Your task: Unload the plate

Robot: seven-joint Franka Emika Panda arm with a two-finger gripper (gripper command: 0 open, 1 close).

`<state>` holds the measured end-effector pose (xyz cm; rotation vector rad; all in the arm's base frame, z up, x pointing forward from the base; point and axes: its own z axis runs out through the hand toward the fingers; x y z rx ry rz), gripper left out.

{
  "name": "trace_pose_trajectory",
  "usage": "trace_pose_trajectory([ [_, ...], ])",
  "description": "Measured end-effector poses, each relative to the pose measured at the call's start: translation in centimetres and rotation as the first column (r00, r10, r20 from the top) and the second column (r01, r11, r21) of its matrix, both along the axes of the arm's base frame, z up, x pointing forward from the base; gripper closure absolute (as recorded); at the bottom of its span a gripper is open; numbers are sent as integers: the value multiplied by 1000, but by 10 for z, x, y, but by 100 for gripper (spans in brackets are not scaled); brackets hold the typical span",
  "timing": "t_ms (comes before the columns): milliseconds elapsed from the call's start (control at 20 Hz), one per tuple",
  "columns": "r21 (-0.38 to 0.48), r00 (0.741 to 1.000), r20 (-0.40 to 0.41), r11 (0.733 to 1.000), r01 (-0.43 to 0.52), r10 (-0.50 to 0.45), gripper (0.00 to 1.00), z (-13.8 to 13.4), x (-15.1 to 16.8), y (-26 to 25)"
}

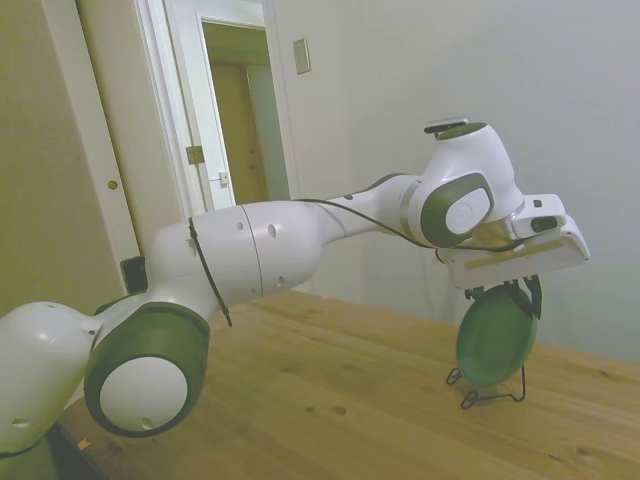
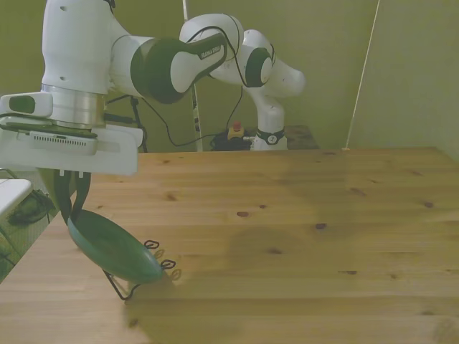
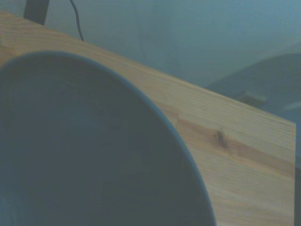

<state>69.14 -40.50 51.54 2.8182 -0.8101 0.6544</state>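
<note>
One round matte green plate [image 1: 494, 338] in thin wire stand [image 1: 487, 388]; pincer [image 1: 503, 290] at rim.

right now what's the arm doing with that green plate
The white arm has its gripper down over the top rim of the dark green plate, with a finger on either side of the rim. The plate stands on edge, leaning in a thin black wire stand on the wooden table, near the front view's left. Its lower edge looks to be in the stand, so it does not seem lifted out yet.
</note>
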Motion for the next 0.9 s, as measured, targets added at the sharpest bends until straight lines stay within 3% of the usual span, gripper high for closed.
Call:
trace_pose_trajectory([
  [250, 91, 1000, 14, 996, -15, 13, 100, 43, -4, 32],
  [500, 235, 987, -76, 959, 158, -144, 100, 74, -13, 83],
  [700, 308, 946, -168, 897, 318, -277, 100, 52, 6, 138],
  [800, 331, 917, -224, 859, 391, -331, 100, 28, 19, 167],
  [900, 338, 902, -252, 841, 422, -351, 100, -3, 32, 191],
])
